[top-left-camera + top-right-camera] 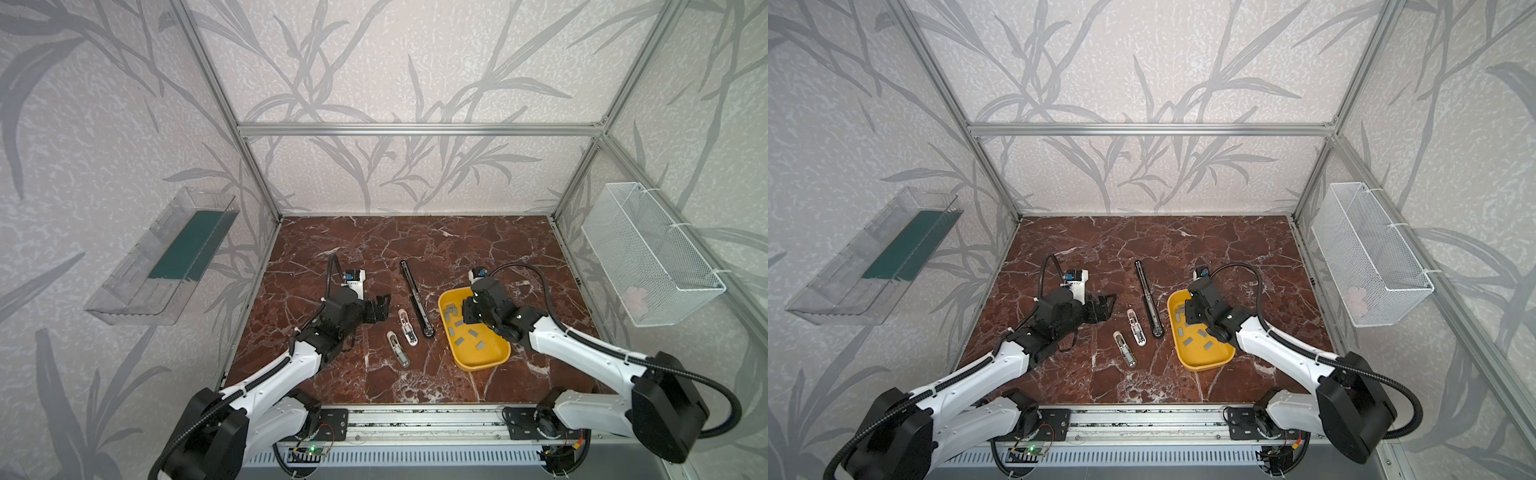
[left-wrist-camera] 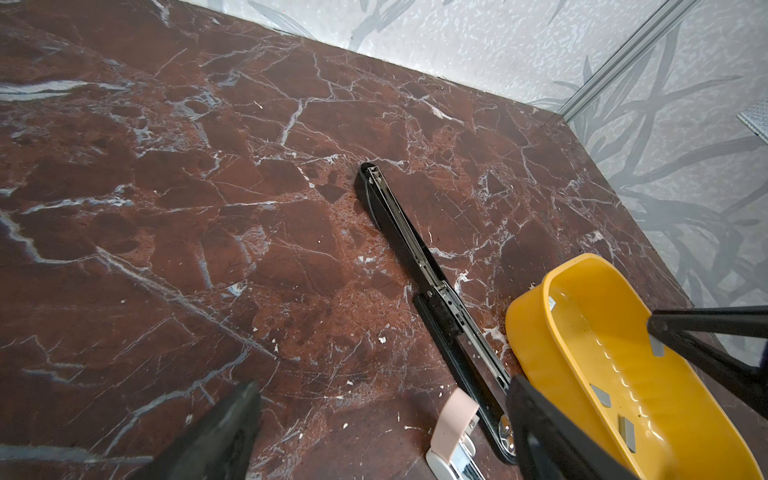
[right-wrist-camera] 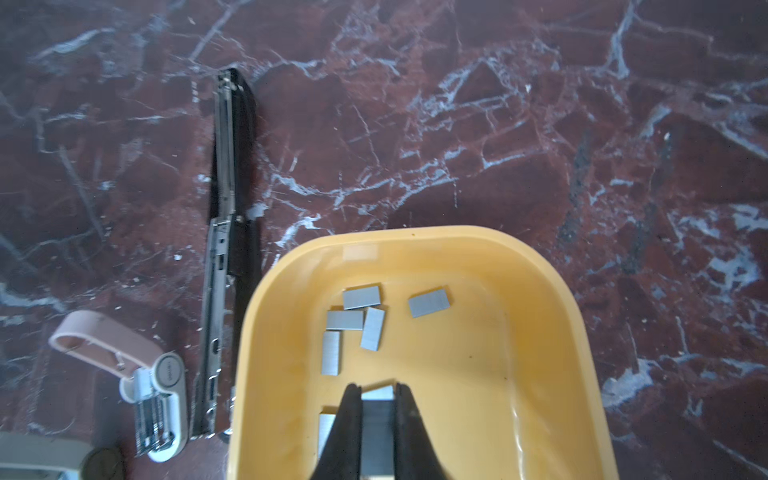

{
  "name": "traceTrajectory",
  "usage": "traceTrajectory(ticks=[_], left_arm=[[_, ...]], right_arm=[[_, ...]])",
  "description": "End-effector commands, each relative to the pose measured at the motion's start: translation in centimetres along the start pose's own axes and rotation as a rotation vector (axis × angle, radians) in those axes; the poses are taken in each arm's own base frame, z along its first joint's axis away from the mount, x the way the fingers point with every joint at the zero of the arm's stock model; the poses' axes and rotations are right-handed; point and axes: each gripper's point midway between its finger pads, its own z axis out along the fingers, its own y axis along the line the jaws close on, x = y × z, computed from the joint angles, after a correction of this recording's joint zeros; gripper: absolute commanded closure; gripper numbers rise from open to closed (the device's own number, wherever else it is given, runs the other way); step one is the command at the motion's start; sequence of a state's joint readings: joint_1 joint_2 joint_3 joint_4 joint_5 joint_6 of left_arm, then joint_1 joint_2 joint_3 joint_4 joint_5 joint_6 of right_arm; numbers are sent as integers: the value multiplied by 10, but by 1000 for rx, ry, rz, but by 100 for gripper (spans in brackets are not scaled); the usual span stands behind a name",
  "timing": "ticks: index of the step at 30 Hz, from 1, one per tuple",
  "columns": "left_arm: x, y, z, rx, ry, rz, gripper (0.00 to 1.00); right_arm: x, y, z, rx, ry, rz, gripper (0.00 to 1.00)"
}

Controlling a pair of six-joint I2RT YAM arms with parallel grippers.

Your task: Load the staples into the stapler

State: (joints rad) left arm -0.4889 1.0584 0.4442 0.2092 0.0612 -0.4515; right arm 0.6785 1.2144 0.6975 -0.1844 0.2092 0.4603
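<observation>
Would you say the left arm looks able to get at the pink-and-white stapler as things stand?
Probably yes: the left pincer hangs open just beside the pink-and-white stapler, with only bare marble tabletop between them.

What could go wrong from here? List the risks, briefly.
1. The right jaws pinch one staple strip across its narrow width. It may twist or slip when lifted out of the yellow tray.
2. The open black stapler lies unheld, with the left jaws open and away from it, so it may shift if staples are pushed into it.
</observation>
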Motion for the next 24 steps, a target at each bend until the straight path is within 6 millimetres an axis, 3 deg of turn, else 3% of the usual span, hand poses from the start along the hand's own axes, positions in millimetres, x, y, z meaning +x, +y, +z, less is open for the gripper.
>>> traceTrajectory(ticks=[1,11,24], left_arm=[[-15,-4,-3,-5,-36,16,8],[-17,-6,-5,10,-52,20,7],[-18,-13,-8,55,-72,28,7]], right_arm=[[-19,23,-17,-77,-123,-56,89],[-10,82,-46,-185,-238,-204,89],[33,142,-32,-272,-168,-303,90]])
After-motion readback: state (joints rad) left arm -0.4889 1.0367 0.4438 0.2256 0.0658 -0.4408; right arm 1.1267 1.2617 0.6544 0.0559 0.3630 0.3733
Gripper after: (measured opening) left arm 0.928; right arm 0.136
